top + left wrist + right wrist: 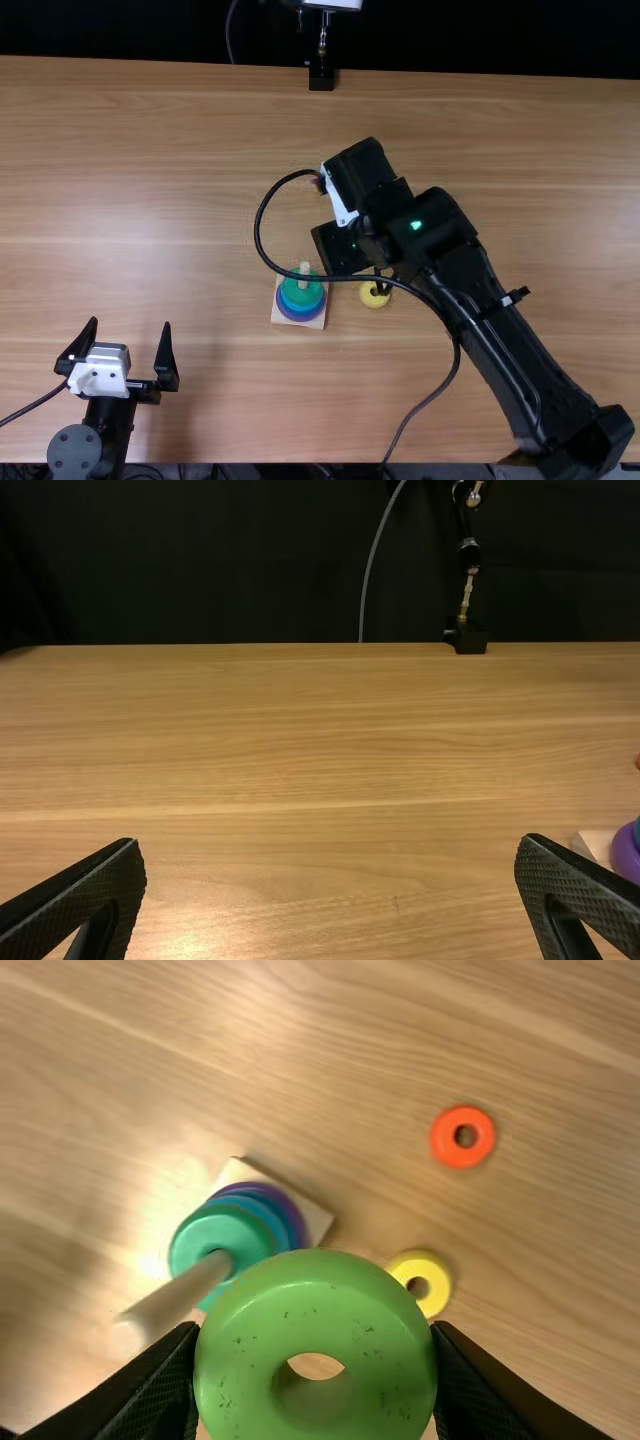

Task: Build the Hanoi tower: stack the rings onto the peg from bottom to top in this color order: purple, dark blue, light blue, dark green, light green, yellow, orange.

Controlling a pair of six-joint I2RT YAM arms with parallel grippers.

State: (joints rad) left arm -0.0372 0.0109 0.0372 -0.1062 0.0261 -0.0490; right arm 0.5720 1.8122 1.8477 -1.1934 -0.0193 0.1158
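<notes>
One light green ring (318, 1305), thick, glossy and dark-speckled.

The left arm (76, 452) is at the table's near-left corner, its end effector (129, 326) aimed at the far edge, fingers (585, 895) spread wide. From the near-right corner, the right arm (515, 360) slants to above the table's middle, its end effector (340, 200) angled down, fingers (160, 1390) partly apart in a grip.

Fingers (155, 1388) grip the light green ring (315, 1310); the orange ring (445, 1140) (flat) lies apart.
</notes>
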